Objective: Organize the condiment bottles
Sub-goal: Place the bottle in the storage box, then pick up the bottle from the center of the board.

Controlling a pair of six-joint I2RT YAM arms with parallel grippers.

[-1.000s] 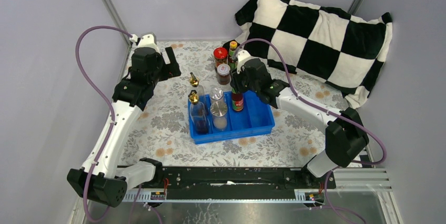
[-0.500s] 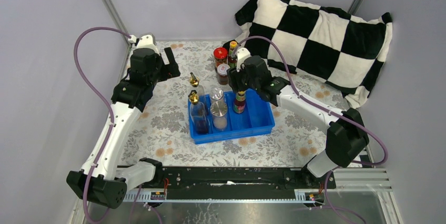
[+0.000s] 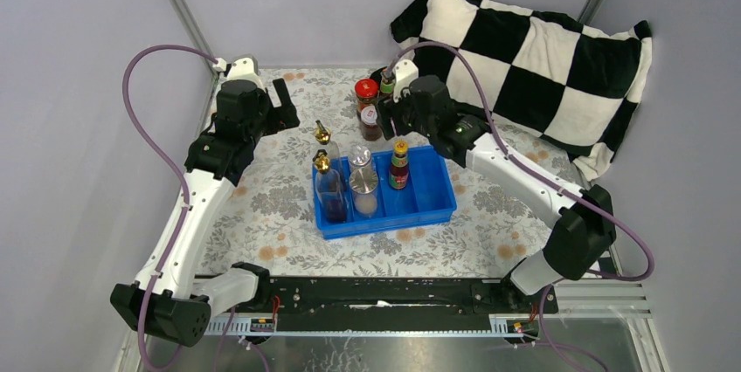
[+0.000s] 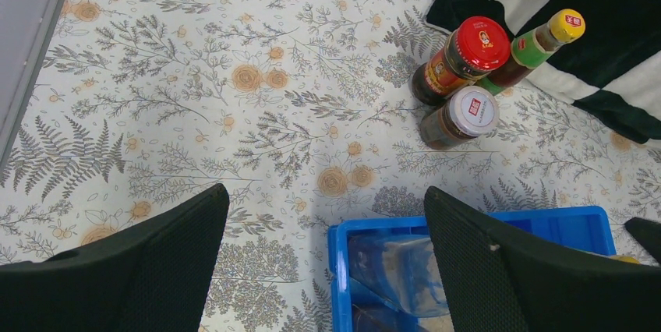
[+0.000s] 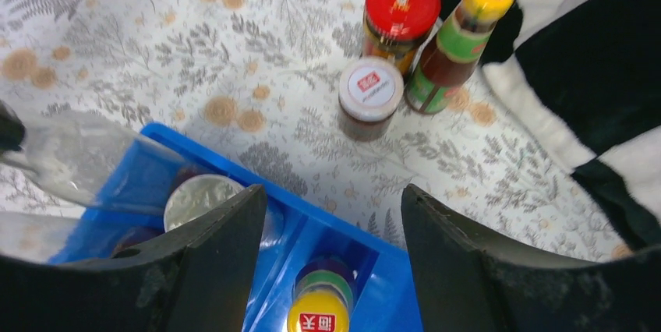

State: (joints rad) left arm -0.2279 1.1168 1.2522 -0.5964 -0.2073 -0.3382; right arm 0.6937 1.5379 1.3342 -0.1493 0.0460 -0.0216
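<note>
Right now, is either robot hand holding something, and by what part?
Nothing is held. The left hand and right hand are both open and empty; the dark yellow-capped sauce bottle stands free in the blue plastic tray.

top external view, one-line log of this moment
right gripper open over yellow-capped dark sauce bottle in blue plastic tray | left gripper open, empty | red-lidded jar outside tray

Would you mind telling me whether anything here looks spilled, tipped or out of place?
Nothing is spilled or tipped. A red-lidded jar, a white-lidded jar and a yellow-capped bottle stand outside the blue tray, next to the checkered pillow.
</note>
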